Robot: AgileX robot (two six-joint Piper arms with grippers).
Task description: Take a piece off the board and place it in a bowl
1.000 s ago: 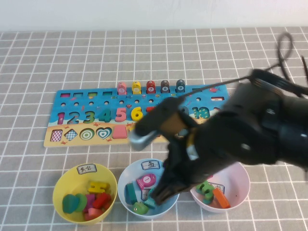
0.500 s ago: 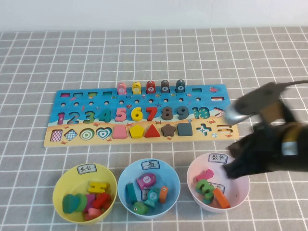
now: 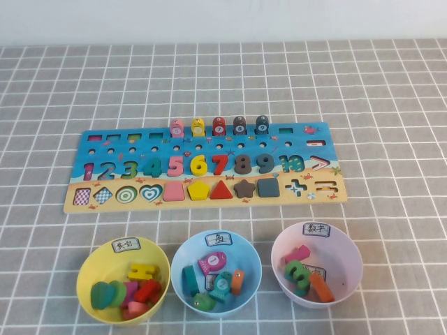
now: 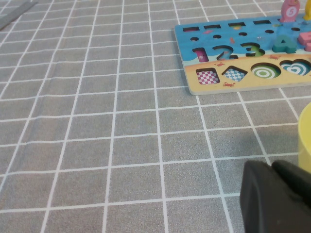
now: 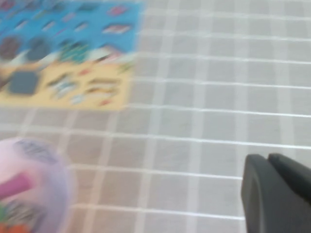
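Note:
The board (image 3: 202,167) lies mid-table, blue above and tan below. A small empty bar-shaped slot is in the board's upper right corner. The yellow bowl (image 3: 93,259) stands front left with several pieces in it. Neither arm shows in the high view. My left gripper (image 4: 272,167) is shut and empty, low over the table beside the yellow bowl's rim (image 4: 306,141), near the board's left end (image 4: 214,77). My right gripper (image 5: 267,158) is shut and empty, over bare table to the right of the board (image 5: 73,53) and the pink bowl (image 5: 48,170).
A blue bowl (image 3: 183,258) and a pink bowl (image 3: 349,255) stand in a row to the right of the yellow one, each holding several pieces. Five pegs (image 3: 218,126) stand upright on the board's far edge. Grey gridded cloth covers the table.
My right arm has pulled away from over the blue bowl, swung right and left the high view. An orange piece now shows in the blue bowl.

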